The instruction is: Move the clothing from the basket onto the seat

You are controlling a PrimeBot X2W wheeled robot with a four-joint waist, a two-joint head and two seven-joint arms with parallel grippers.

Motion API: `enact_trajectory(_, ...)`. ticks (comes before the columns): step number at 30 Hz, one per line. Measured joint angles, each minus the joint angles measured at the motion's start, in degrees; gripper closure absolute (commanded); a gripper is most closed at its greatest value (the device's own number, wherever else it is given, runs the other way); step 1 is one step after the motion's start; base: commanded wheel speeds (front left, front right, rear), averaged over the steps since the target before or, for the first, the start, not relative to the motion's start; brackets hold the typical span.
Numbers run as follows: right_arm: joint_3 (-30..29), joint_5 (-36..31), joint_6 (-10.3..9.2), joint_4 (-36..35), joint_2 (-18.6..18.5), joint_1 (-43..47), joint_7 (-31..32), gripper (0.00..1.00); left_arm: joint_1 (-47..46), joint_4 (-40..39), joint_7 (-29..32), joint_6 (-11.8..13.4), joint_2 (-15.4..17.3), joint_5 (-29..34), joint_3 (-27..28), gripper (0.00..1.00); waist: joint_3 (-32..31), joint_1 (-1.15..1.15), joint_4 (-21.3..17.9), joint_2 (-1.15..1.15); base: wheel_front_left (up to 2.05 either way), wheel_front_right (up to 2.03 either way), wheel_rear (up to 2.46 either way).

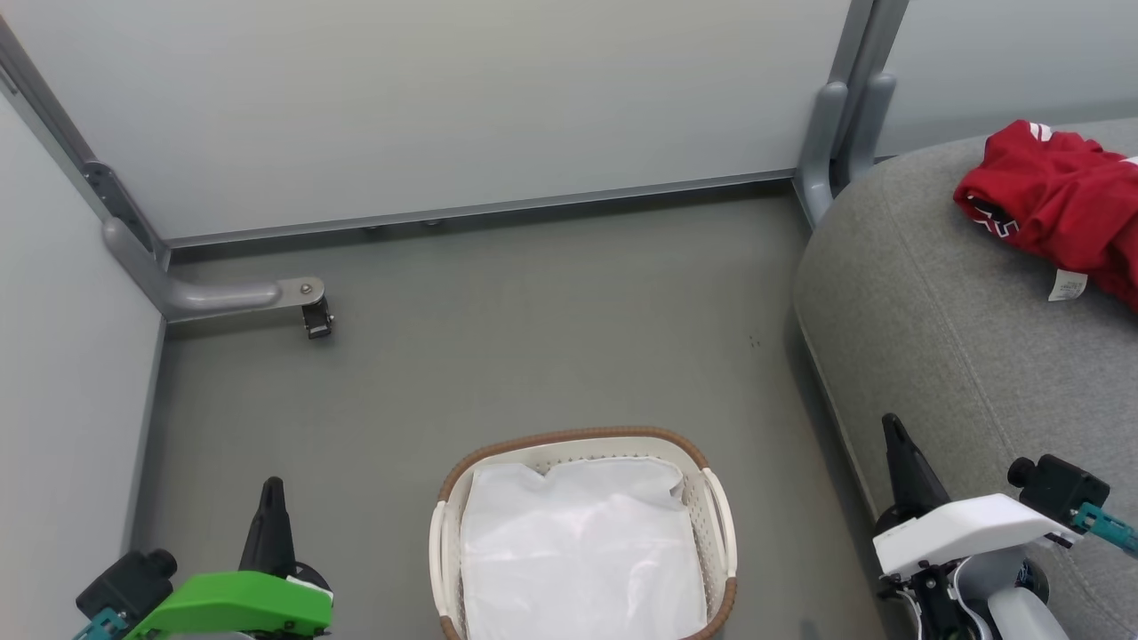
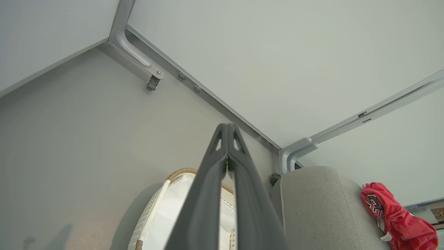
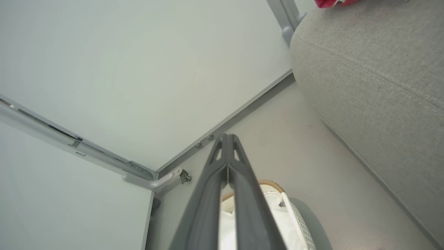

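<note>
Right claw (image 1: pixel 893 433) closed, clothing (image 1: pixel 1053 200) well apart on seat (image 1: pixel 942 347)

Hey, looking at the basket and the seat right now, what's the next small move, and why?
Likely keep both arms parked: the basket shows just its white lining, the red clothing lies on the seat, and the left gripper and right gripper are shut, empty.

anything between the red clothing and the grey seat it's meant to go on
Nothing visible. The red clothing already lies on the seat. What shows inside the basket is white lining. The left gripper and right gripper are shut, well apart from the clothing.
</note>
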Motion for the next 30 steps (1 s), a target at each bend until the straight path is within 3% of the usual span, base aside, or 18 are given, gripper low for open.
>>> enact_trajectory(30, -2.94, 20.34, -0.01, -1.19, -0.34, -0.03, 5.04, 1.0, -2.35, -0.82, 5.34, -1.07, 0.01, -18.5, 2.76, 1.0, -0.68, 0.0, 0.28, 0.0, 0.0, 0.0, 0.0)
